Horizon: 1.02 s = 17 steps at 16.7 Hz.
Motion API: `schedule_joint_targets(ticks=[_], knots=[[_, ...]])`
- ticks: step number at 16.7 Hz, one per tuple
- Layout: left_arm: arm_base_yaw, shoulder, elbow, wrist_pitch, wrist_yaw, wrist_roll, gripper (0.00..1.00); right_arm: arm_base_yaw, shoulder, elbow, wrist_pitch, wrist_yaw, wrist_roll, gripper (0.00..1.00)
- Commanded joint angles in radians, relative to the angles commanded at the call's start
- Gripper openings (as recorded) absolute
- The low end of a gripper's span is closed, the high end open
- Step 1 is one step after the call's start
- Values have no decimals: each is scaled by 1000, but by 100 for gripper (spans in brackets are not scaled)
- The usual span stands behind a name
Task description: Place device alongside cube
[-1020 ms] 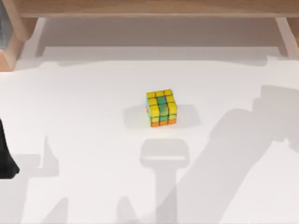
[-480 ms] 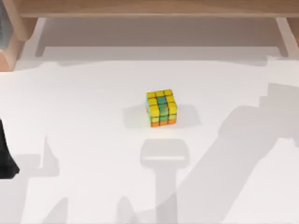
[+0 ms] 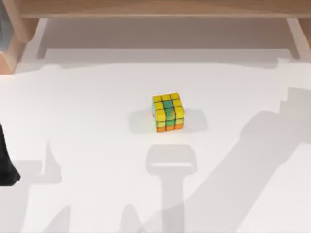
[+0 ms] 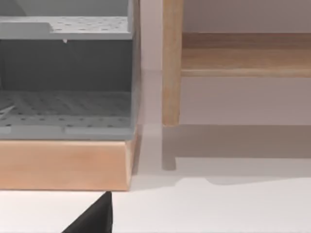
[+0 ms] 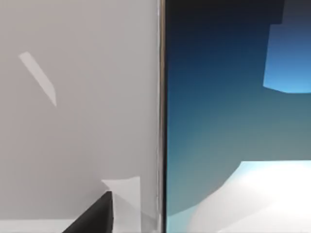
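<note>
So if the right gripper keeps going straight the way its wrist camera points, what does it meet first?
Most likely the device: its glossy blue screen lies directly ahead and close, beside bare white table. Exact depth is unclear.

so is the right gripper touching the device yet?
Cannot tell. The right wrist view shows the device filling half the frame beside the table, but no contact or gap with a fingertip.

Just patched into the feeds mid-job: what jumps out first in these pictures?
The small yellow, green and orange puzzle cube stands alone near the middle of the white table in the top view. The right wrist view looks close onto the flat smartphone's glossy dark blue screen, its pale silver edge running beside white table. The left arm sits parked at the table's left edge.
</note>
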Motion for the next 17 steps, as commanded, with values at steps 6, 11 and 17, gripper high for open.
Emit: schedule_joint_targets(ticks=[6,11,17], knots=[[0,0,0,0,0,0,100,0,0,0,0,0,0,62],[0,0,0,0,0,0,100,0,0,0,0,0,0,25],[0,0,0,0,0,0,100,0,0,0,0,0,0,0]])
